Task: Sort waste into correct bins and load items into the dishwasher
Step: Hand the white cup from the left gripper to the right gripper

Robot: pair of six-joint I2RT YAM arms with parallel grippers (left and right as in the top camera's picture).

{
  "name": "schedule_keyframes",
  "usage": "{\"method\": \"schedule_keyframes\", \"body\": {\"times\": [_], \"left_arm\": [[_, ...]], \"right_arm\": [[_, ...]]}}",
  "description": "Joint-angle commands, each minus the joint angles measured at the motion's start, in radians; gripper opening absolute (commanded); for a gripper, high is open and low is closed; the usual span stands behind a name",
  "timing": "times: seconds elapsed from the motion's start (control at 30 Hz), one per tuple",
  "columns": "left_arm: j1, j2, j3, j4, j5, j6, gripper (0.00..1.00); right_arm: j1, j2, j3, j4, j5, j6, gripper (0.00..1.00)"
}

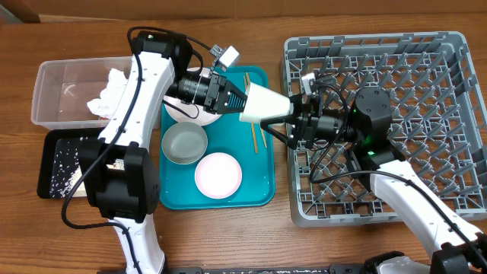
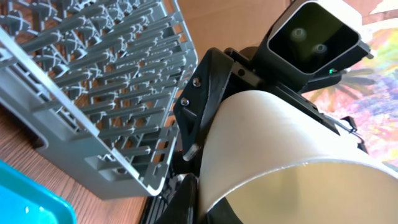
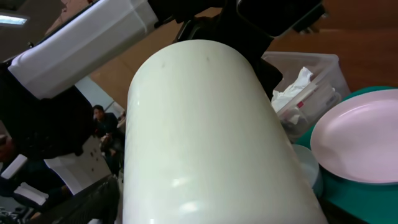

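The wooden table (image 1: 228, 236) carries four things. The grey dish rack (image 1: 300, 205) lies under my right gripper (image 1: 293, 120) and stretches away behind it. The teal tray (image 1: 259, 183) lies beneath my left gripper (image 1: 242, 103). Well to the left of that gripper lies the clear tub (image 1: 46, 91), with the black tray (image 1: 44, 164) just beside it.

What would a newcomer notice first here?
A white cup hangs in mid-air between the two arms, the left gripper at its wide rim and the right gripper at its narrow base, above the gap between the teal tray and the grey dish rack. A crumpled napkin sits in the clear tub.
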Motion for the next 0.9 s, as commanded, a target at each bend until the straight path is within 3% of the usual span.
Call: {"method": "schedule_keyframes", "body": {"times": [0.0, 0.43, 0.6, 0.7, 0.8, 0.87], "left_arm": [[0.0, -0.014, 0.017, 0.0, 0.025, 0.029, 0.04], [-0.001, -0.014, 0.017, -0.003, 0.014, 0.029, 0.04], [-0.002, -0.014, 0.017, -0.003, 0.014, 0.026, 0.04], [-0.002, -0.014, 0.017, -0.002, 0.013, 0.026, 0.05], [-0.002, -0.014, 0.017, -0.002, 0.002, 0.026, 0.26], [-0.002, -0.014, 0.017, -0.002, -0.013, 0.026, 0.38]], "right_arm": [[0.003, 0.002, 0.02, 0.044, -0.01, 0.007, 0.81], [-0.043, 0.002, 0.02, 0.056, 0.042, 0.006, 0.81], [-0.043, 0.002, 0.02, 0.056, 0.043, 0.006, 0.71], [-0.043, 0.002, 0.02, 0.064, 0.043, 0.006, 0.6], [-0.043, 0.002, 0.02, 0.076, 0.043, 0.007, 0.4], [-0.044, 0.002, 0.02, 0.078, 0.048, 0.007, 0.36]]}}
